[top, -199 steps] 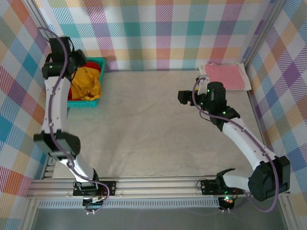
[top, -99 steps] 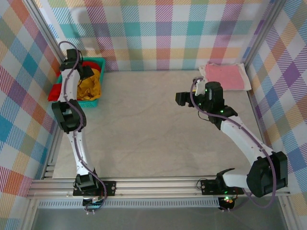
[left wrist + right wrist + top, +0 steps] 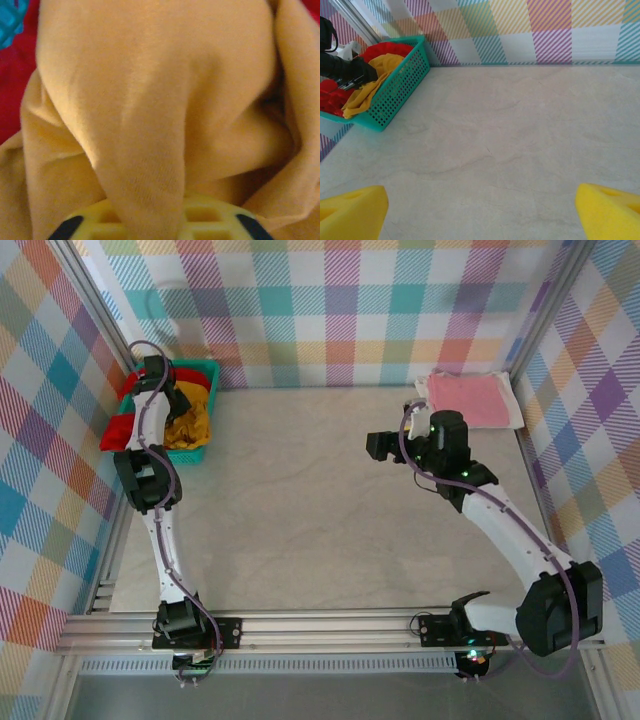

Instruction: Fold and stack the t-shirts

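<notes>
At the far left corner of the desk [image 3: 300, 500], a teal basket [image 3: 205, 363] holds the work not yet done. The mustard-yellow t-shirt [image 3: 150, 100] lies heaped in it on top of the red t-shirt [image 3: 118, 430], which spills over the basket's left rim. The left arm [image 3: 145, 480] reaches along the desk's left edge into the basket. In its wrist view a ridge of mustard cloth runs down into the left jaws, which look closed on that fold. This is probably a pinch on the topmost garment, so that it can be lifted free of the red one and brought to open desk.

The right arm [image 3: 500, 520] hangs over the middle of the desk, its right jaws spread wide with nothing between the yellow pads [image 3: 350, 210]. They face the basket, likely waiting to take a second corner of the shirt.

The pink t-shirt [image 3: 470, 400] lies flat and squared at the far right corner, apparently already folded and marking where the stack goes.

The desk surface is pale and faintly mottled like stone. Pastel checked walls [image 3: 340, 310] close it in on three sides, and aluminium rails [image 3: 330, 625] along the near edge carry both arm bases.
</notes>
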### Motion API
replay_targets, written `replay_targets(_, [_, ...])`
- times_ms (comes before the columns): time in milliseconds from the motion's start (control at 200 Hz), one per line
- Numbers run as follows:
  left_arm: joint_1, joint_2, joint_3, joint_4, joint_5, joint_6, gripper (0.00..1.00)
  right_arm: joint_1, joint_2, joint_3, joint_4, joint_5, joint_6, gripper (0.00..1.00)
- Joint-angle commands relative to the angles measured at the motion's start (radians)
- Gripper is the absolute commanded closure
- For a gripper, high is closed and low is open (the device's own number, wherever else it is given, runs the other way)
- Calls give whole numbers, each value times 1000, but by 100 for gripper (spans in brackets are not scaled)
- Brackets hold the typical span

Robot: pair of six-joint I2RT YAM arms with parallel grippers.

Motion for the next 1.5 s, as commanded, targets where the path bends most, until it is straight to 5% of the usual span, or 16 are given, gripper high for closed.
replay_targets(0, [9, -68, 24, 7, 22, 22, 98, 6, -31, -9, 10, -16, 12, 4])
replay_targets(490, [-57, -542, -81, 11, 214, -31, 100, 7, -40, -5, 20, 6, 9, 3])
replay_targets(920, [-357, -829, -35, 74, 394, -105, 100, 7, -74, 25, 4, 188, 90, 2])
replay_targets(1265, [-601, -752, -373, 189, 403, -151, 100, 6, -144, -24, -19, 287, 101, 0])
replay_targets(1395, [-646, -585, -394, 156, 498, -195, 52, 5, -130, -24, -49, 294, 107, 0])
replay_targets(1500, [-646, -582, -501, 168, 422, -204, 47, 6, -106, -33, -65, 263, 109, 0])
